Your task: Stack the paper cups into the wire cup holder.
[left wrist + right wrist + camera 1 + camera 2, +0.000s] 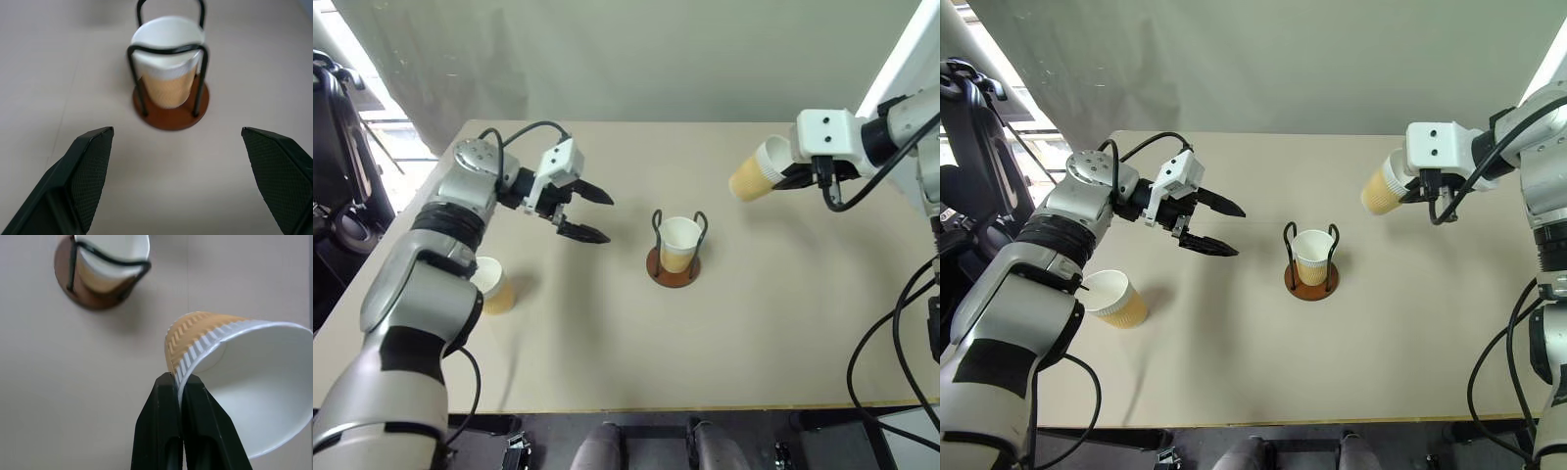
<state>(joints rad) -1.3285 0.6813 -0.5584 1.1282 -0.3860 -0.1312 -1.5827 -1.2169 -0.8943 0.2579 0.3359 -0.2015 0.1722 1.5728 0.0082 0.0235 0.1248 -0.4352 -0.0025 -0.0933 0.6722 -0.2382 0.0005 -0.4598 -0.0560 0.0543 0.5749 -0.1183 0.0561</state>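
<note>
The right tool [180, 382] pinches one paper cup [756, 172] by its rim, tilted, well right of the wire cup holder [674, 266], which already holds a cup [679, 240]. That thin rim grip could slip or crush, and the tilted cup could catch a wire loop. The left tool [592, 213] hangs open left of the holder; a third cup [1116, 298] stands farther left on the surface [607, 343].

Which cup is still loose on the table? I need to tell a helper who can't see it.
On the beige table, look toward the robot's left edge, beside the left arm. The paper cup stands upright there, like the one in the wire cup holder but unlike the one pinched by the right gripper.
</note>
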